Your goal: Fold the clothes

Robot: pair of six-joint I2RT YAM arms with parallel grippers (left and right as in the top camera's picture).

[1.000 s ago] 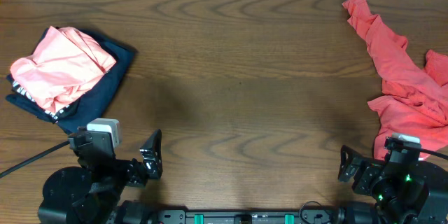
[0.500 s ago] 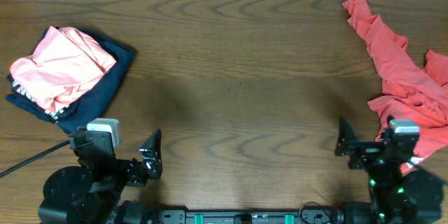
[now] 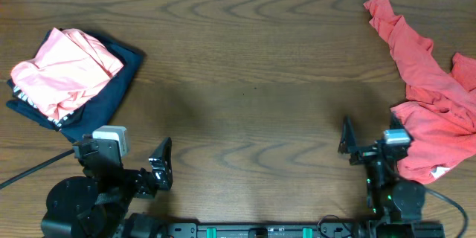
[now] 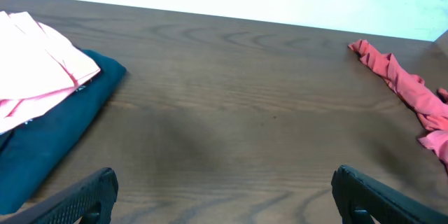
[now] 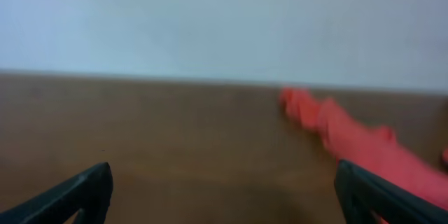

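1. seen from above, the table [image 3: 253, 82] has clothes at two sides and bare wood in the middle.
2. at about 9 o'clock there is a neat pile. a pink top [image 3: 63, 71] lies folded on a dark blue cloth [image 3: 115, 93]. i think these two are done.
3. at about 3 o'clock lies the red shirt [image 3: 435, 97]. it is crumpled and runs in a long strip from 2 o'clock at the far edge down to 4 o'clock. it is not folded yet.
4. the left gripper [image 4: 222, 199] is held high at about 7 o'clock, by the near edge. its two fingers are wide apart and nothing is between them. it is well apart from the pile and far from the red shirt.
5. the right gripper [image 5: 224, 196] is at about 5 o'clock. its picture is blurry, but its fingers are spread wide too and hold nothing. the low end of the red shirt is just beside this arm, on its 3 o'clock side. i cannot tell if they touch.
6. so, as i see it, two pieces are done and one is left. i think the red shirt still has to be grabbed, laid flat on the bare wood and folded up.
7. the right arm is the near one for that job, i think. the shirt is bunched, so it may need both arms to pull it flat.
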